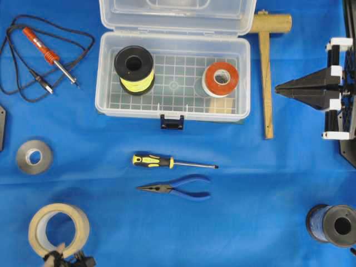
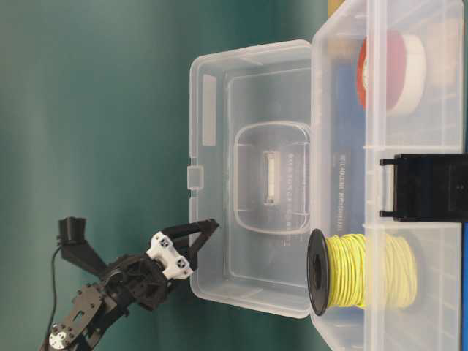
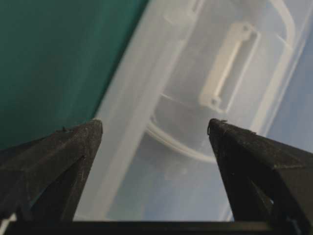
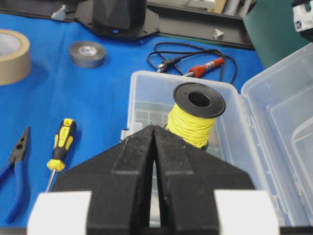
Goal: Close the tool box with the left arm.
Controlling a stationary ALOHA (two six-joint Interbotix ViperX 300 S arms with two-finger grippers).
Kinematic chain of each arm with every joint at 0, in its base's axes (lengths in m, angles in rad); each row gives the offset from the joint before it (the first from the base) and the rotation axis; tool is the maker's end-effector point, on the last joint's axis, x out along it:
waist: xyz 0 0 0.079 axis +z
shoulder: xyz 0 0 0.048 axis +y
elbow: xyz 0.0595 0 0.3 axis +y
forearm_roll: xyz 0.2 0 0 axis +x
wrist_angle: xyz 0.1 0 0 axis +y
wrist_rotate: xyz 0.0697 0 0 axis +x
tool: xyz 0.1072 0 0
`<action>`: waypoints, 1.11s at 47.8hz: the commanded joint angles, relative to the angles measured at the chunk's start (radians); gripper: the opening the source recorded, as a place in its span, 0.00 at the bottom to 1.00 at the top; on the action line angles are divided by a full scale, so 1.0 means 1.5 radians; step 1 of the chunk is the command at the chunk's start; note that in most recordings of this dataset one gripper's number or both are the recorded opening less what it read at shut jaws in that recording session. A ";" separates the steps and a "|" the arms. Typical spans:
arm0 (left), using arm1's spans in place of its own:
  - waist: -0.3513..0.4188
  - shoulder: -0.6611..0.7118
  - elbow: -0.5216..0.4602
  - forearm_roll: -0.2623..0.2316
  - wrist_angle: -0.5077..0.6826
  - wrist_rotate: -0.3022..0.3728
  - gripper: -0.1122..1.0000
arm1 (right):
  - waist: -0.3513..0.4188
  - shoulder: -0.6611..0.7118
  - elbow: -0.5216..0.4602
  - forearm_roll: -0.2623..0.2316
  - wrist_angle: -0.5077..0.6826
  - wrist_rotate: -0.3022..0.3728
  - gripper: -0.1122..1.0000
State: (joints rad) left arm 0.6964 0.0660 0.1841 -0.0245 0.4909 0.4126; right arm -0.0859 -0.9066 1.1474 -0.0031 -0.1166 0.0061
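Observation:
The tool box (image 1: 105, 83) stands open at the back middle of the blue cloth, its lid (image 1: 178, 14) raised upright behind it. Its dark blue latch (image 1: 172, 121) hangs at the front. A yellow wire spool (image 1: 133, 68) and an orange and white tape roll (image 1: 221, 79) sit on the gridded floor. My left gripper (image 2: 207, 228) is open just behind the lid's outer face, out of the overhead view. Its wrist view shows the lid (image 3: 195, 147) close ahead between the left gripper's (image 3: 155, 125) spread tips. My right gripper (image 1: 278, 88) is shut and empty to the right of the box, as its wrist view shows (image 4: 154, 128).
A wooden T-shaped tool (image 1: 267, 72) lies right of the box. A soldering iron (image 1: 50, 53) with cord lies at the back left. A grey tape roll (image 1: 33, 157), a masking tape roll (image 1: 58, 230), a screwdriver (image 1: 161, 162), pliers (image 1: 178, 188) and a blue wire spool (image 1: 332, 224) lie in front.

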 commanded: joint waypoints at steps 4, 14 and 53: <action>-0.020 -0.013 -0.004 -0.004 0.026 -0.001 0.91 | -0.001 0.004 -0.009 0.000 -0.001 0.001 0.10; -0.061 -0.022 0.005 -0.004 0.076 -0.004 0.91 | -0.001 0.004 -0.009 0.000 -0.001 0.000 0.10; -0.234 -0.220 0.146 -0.008 0.124 -0.141 0.91 | -0.006 0.007 -0.009 -0.001 -0.004 -0.004 0.10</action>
State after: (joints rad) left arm 0.4019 -0.2500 0.3682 -0.0261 0.6642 0.2347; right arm -0.0920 -0.9020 1.1474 -0.0046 -0.1150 -0.0015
